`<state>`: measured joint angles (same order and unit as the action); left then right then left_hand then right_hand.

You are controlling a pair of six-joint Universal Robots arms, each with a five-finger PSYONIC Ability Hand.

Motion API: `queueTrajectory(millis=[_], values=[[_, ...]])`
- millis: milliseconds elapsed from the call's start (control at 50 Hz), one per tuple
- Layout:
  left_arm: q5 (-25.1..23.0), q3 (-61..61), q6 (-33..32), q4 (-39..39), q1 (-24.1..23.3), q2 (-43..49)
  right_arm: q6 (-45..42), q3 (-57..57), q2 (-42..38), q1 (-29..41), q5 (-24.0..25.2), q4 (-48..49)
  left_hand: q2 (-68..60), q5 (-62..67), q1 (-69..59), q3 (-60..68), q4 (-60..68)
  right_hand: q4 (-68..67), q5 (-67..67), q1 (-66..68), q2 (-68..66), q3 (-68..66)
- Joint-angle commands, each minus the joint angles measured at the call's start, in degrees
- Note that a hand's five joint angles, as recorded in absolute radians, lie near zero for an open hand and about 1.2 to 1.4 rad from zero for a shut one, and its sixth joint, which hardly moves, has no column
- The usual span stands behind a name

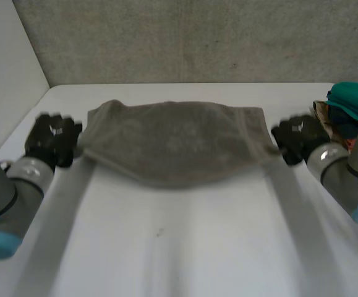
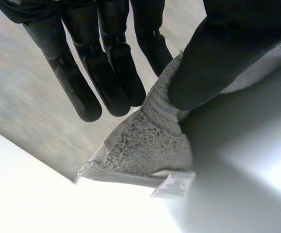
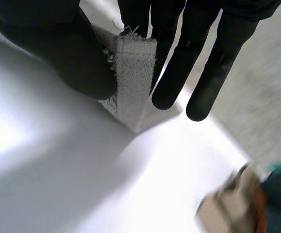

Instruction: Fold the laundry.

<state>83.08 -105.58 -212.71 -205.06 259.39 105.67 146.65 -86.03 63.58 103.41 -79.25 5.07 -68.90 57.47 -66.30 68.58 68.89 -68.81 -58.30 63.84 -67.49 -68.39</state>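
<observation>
**Towel pinched at two corners, slung between both robot hands**

I have the grey terry-cloth towel (image 1: 175, 145) stretched across the middle of the head view. It is held at its left corner by the left robot hand (image 1: 52, 141) and at its right corner by the right robot hand (image 1: 297, 139). Its lower edge sags in a shallow curve over the white worktop (image 1: 179, 247), and I cannot tell whether that edge touches the surface.

In the left wrist view the thumb (image 2: 213, 63) presses bunched cloth against the side of the fingers (image 2: 108, 68), so that robot hand is gripping the towel. A small white label (image 2: 175, 183) hangs from the hem just beyond the pinch. In the right wrist view the other robot hand clamps the stitched hem band between its thumb and the nearest finger.

I judge the towel light, soft and limp. It will droop wherever it is unsupported, so the corners are the right places to hold, with the hem band giving the firmest bite. The looped pile should resist slipping, though the left pinch takes a crumpled wad, not a flat edge, and could skew the fold. A heap of other laundry, topped by teal cloth (image 1: 352, 102), sits at the right edge of the head view, near the right robot hand
</observation>
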Motion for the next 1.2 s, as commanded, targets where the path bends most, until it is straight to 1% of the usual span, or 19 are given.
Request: queueTrajectory(millis=[20, 60, 100, 160, 240, 300, 400, 520, 620, 760, 780, 800, 840, 860, 900, 1000, 1080, 1140, 1200], values=[[0.86, -5.6, -12.98, 25.11, 0.51, -8.71, -22.24, -8.69, 8.72, -2.69, -3.0, -22.23, -11.1, 12.53, -13.7, 11.42, 11.11, -11.19, -11.7, 16.16, -12.51, -11.61], [0.77, -7.35, -16.4, 34.49, 0.59, -12.74, -26.22, -11.07, 11.46, -3.65, -4.24, -27.98, -11.1, 12.53, -13.7, 11.42, 11.11, -11.19, -11.7, 16.16, -12.51, -11.61], [0.16, -8.06, -17.82, 39.89, 0.59, -15.05, -30.34, -13.36, 14.71, -5.05, -4.77, -33.95, -11.1, 12.53, -13.7, 11.42, 11.11, -11.19, -11.7, 16.16, -12.51, -11.61], [0.07, -7.54, -19.32, 42.99, 0.59, -17.69, -31.16, -13.64, 16.13, -5.68, -3.9, -34.25, -11.1, 12.53, -13.7, 11.42, 11.11, -11.19, -11.7, 16.16, -12.51, -11.61], [0.07, -4.82, -19.85, 37.82, 0.42, -16.38, -30.11, -11.71, 16.05, -5.5, -2.84, -28.29, -11.1, 12.53, -13.7, 11.42, 11.11, -11.19, -11.7, 16.16, -12.51, -11.61], [0.24, -1.23, -19.93, 31.42, 0.33, -10.26, -26.69, -10.21, 14.04, -5.24, -2.84, -23.71, -11.1, 12.53, -13.7, 11.42, 11.11, -11.19, -11.7, 16.16, -12.51, -11.61], [0.42, 5.9, -19.32, 22.44, -0.02, -1.36, -18.17, -3.28, 4.82, -4.71, -3.72, -14.14, -11.1, 12.53, -13.7, 11.42, 11.11, -11.19, -11.7, 16.16, -12.51, -11.61], [0.51, 17.13, -19.06, 10.76, -2.82, 11.19, -15.34, 4.11, -2.22, -1.55, -6.26, -6.31, -11.1, 12.53, -13.7, 11.42, 11.11, -11.19, -11.7, 16.16, -12.51, -11.61], [0.86, 26.9, -18.71, 5.82, -4.33, 20.7, -15.34, 11.22, -9.68, -0.23, -10.13, 1.07, -11.1, 12.53, -13.7, 11.42, 11.11, -11.19, -11.7, 16.16, -12.51, -11.61], [0.86, 37.28, -17.57, 2.91, -5.2, 29.94, -15.08, 17.47, -16.11, 0.47, -11.19, 5.91, -11.1, 12.53, -13.7, 11.42, 11.11, -11.19, -11.7, 16.16, -12.51, -11.61], [0.77, 37.98, -16.43, 2.56, -5.99, 30.81, -14.99, 18.96, -17.6, 0.65, -11.89, 7.05, -5.13, 6.56, -7.73, 5.44, 5.14, 23.05, 22.54, -18.09, 21.73, 22.63], [0.77, 37.99, -16.07, 2.47, -6.43, 31.0, -14.99, 19.84, -18.48, 0.91, -13.11, 7.5, 14.91, -13.49, 12.32, -14.6, -14.91, 58.53, 58.02, -53.57, 57.21, 58.11], [0.6, 37.9, -14.76, 1.86, -7.75, 31.09, -14.73, 20.38, -19.02, 1.18, -14.79, 8.38, 57.47, -56.04, 54.87, -57.16, -57.46, 58.81, 58.3, -53.84, 57.49, 58.39], [0.68, 37.81, -14.4, 1.51, -8.19, 31.09, -14.46, 20.47, -19.11, 1.26, -15.75, 8.38, 50.34, -48.92, 47.75, -50.03, -50.34, 58.81, 58.3, -53.84, 57.49, 58.39], [0.95, 37.46, -13.7, 1.07, -8.81, 31.0, -13.06, 20.21, -18.23, 1.53, -17.78, 8.56, 58.9, -57.47, 56.3, -58.58, -58.89, 58.81, 58.3, -53.84, 57.49, 58.39], [0.95, 31.16, -9.75, 0.8, -9.51, 24.26, -8.23, 15.29, -12.88, 1.27, -17.52, 6.98, 58.9, -57.47, 56.3, -58.58, -58.89, 58.81, 58.3, -53.84, 57.49, 58.39], [0.86, 24.66, -5.45, 0.71, -9.16, 18.28, -5.41, 7.3, -6.02, 0.91, -12.79, 4.7, 58.9, -57.47, 56.3, -58.58, -58.89, 58.81, 58.3, -53.84, 57.49, 58.39], [0.77, 20.77, -2.19, 0.71, -9.07, 15.54, -4.27, 1.58, -1.98, 0.04, -6.81, 1.89, 58.9, -57.47, 56.3, -58.58, -58.89, 58.81, 58.3, -53.84, 57.49, 58.39], [0.51, 16.11, 2.73, 0.45, -8.81, 11.76, -2.77, -2.99, 0.22, -3.64, -1.8, -0.75, 58.9, -57.47, 56.3, -58.58, -58.89, 52.68, 52.17, -47.71, 51.36, 52.26]])
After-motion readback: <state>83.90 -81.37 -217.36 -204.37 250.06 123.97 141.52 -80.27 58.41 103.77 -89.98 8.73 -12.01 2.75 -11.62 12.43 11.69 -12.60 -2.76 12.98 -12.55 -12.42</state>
